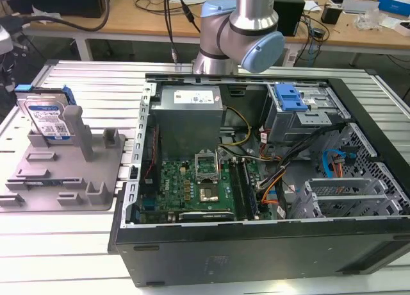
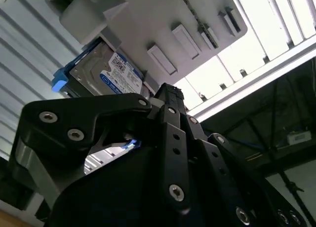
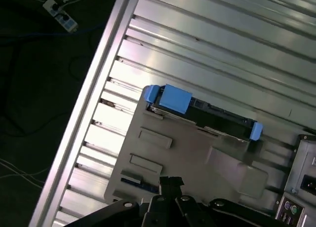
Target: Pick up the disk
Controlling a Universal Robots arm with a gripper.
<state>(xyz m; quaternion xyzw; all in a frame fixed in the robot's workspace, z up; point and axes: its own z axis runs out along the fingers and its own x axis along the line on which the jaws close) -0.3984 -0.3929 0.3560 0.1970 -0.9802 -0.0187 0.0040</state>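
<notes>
The disk (image 1: 46, 118) stands on edge in a grey holder tray (image 1: 70, 179) at the exterior view's left. The tray sits on a ribbed aluminium bench (image 1: 90, 83) beside an open computer case (image 1: 256, 244), and a cable-strewn wooden bench (image 1: 122, 19) stands behind. In the first wrist view the gripper (image 3: 171, 181) hangs over the tray, apart from the disk. I cannot tell whether its fingers are apart or together.

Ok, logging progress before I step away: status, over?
Gripper apart from the disk. Disk upright in grey holder, exterior view's left. Nothing over its top edge.
</notes>
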